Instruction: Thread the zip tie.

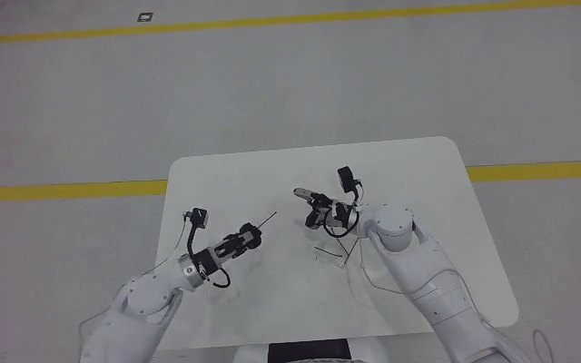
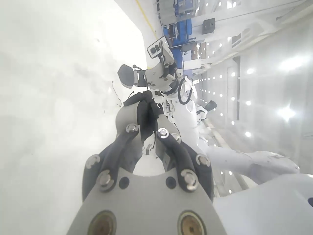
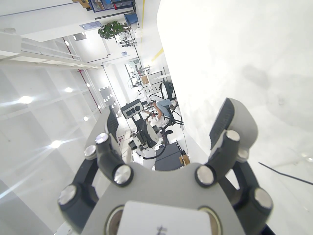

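Left gripper (image 1: 252, 237) is pinched tight on the zip tie (image 1: 269, 220). In its own wrist view the dark pads (image 2: 143, 113) are pressed together with no gap I can make out. The tie is off the table (image 1: 408, 181), sticking out of the pinch as a thin straight line. Its long axis runs diagonally away from me and across toward the other arm.

The right gripper (image 1: 307, 204) hangs over the middle of the table with its fingers spread wide and nothing between them, plain to see in the right wrist view (image 3: 168, 110).

What the next move hangs on, as I read it, is the short gap between the tie's free tip and that spread gripper. The tip points roughly at it, slightly to the far side, and the two are near but apart. The right arm is the nearer one to the free end, so I would bring it in along the tie's own line rather than across it — a side knock could bend so thin a strip.

I cannot tell which end is pinched, head or tail.

A few loose ties (image 1: 331, 252) lie on the table just beside the right forearm.
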{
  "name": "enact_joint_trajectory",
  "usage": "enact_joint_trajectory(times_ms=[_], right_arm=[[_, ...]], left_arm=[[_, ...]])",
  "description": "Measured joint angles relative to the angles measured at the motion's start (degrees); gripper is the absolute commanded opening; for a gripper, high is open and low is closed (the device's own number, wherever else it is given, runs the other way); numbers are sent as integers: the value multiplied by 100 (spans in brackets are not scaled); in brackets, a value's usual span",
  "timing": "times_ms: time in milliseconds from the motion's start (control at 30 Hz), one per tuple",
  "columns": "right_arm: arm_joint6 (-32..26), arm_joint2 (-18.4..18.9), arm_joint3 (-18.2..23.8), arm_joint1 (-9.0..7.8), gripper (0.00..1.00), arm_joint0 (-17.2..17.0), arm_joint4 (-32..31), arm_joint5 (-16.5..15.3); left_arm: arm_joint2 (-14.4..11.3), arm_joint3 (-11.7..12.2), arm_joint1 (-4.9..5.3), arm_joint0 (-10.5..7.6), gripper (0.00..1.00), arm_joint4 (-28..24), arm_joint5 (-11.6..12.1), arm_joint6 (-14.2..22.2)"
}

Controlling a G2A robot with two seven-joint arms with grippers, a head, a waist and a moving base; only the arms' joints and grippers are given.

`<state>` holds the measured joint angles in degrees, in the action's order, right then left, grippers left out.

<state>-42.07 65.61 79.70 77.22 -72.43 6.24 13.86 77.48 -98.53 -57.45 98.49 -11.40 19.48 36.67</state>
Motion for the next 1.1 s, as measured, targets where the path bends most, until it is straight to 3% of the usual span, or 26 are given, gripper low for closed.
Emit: enact_joint_trajectory(times_ms=[200,300,533,667,833,1100], right_arm=[[0,0,0,0,100,0,0,0],[10,22,-23,-2,100,-60,129,-116],[-1154,160,-640,-34,100,62,1119,-866],[-1697,105,-1051,-20,100,220,1572,-1157],[-2237,-90,-1482,40,100,408,2157,-1442],[-2407,-280,-1490,80,100,501,2303,-1564]], left_arm=[[-44,90,-7,-12,0,-227,-21,73],[22,283,12,-52,0,-925,1,672],[454,787,68,-31,0,-2195,0,2338],[560,1061,54,-56,0,-2664,0,2900],[426,1285,-1,-188,0,-2878,0,3295],[333,1302,-24,-266,0,-2727,0,3316]])
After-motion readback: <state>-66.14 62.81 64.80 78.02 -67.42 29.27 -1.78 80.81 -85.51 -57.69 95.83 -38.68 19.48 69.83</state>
